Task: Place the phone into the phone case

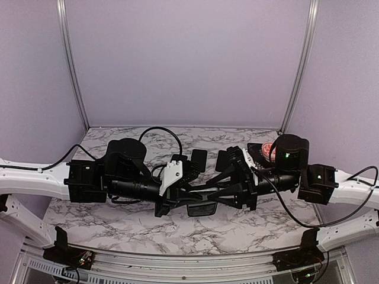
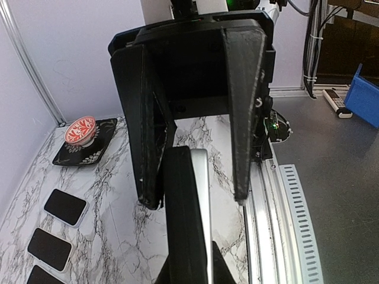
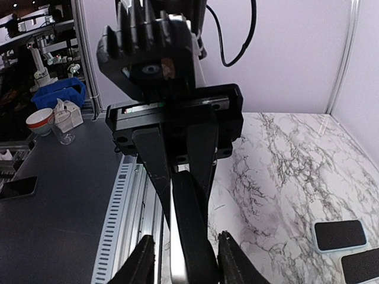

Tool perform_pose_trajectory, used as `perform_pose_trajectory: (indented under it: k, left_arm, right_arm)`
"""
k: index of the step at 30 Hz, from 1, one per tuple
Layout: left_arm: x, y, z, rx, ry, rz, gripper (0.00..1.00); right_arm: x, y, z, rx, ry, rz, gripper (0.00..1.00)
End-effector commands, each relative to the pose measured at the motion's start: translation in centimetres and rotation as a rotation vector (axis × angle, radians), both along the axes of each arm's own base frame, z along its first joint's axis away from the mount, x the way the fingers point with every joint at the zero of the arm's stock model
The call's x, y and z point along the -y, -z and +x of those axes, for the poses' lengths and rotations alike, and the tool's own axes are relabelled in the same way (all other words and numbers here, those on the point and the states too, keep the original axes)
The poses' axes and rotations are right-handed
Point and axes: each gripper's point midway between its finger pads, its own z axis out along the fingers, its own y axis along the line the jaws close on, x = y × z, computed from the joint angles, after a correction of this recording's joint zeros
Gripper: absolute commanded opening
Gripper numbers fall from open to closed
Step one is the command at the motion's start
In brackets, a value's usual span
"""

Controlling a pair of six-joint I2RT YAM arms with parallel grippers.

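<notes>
The left arm (image 1: 89,180) and the right arm (image 1: 317,183) share one build: glossy white outer links, matte black motor housings, and black cables (image 1: 163,131) looping between joints. A white printed bracket (image 1: 172,174) caps the left wrist. A green light (image 1: 285,156) glows on the right arm's housing (another shows in the left wrist view). The fingers (image 2: 246,106) are long black wedges with pale scuffed edges

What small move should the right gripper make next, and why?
Probably close the right gripper on the phone. Its fingers stand on either side of the phone with small gaps, so it has no grip yet, and only the left gripper clamps the far end.
</notes>
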Motion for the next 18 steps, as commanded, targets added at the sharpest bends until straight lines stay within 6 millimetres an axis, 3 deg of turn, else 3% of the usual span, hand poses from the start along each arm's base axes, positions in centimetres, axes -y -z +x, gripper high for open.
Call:
perform_pose_trajectory:
  k: [1, 3, 5, 7, 14, 15, 16, 17, 18]
  left_arm:
    - [-0.1, -5.0, -0.3, 0.046, 0.016, -0.139, 0.00]
    - [-0.1, -5.2, -0.5, 0.048, 0.021, -0.153, 0.00]
    - [-0.1, -5.1, -0.5, 0.048, 0.026, -0.155, 0.00]
    - [0.0, -5.0, -0.5, 0.045, 0.026, -0.152, 0.00]
    - [-0.1, -5.2, -0.9, 0.034, 0.046, -0.163, 0.00]
    - [-0.1, -5.2, -0.9, 0.031, 0.044, -0.164, 0.10]
    - [-0.1, -5.1, -0.8, 0.031, 0.035, -0.166, 0.33]
    - [-0.2, -5.0, -0.5, 0.031, 0.017, -0.171, 0.50]
    - [-0.3, -4.9, -0.2, 0.036, -0.002, -0.175, 0.58]
  right_arm:
    - [-0.2, -0.1, 0.1, -0.004, -0.002, -0.010, 0.41]
    - [-0.2, 0.2, 0.3, -0.007, 0.008, -0.020, 0.42]
    - [-0.1, 0.1, 0.3, -0.009, 0.009, -0.015, 0.34]
    - [-0.1, -0.4, 0.3, -0.002, 0.012, 0.001, 0.00]
    - [0.4, -2.3, 0.4, 0.031, 0.036, 0.060, 0.00]
    - [0.6, -2.7, 0.3, 0.035, 0.034, 0.076, 0.00]
    - [0.8, -4.0, 0.1, 0.054, 0.032, 0.124, 0.00]
    - [1.1, -4.9, -0.1, 0.065, 0.032, 0.158, 0.00]
    - [1.4, -5.8, -0.2, 0.076, 0.036, 0.187, 0.00]
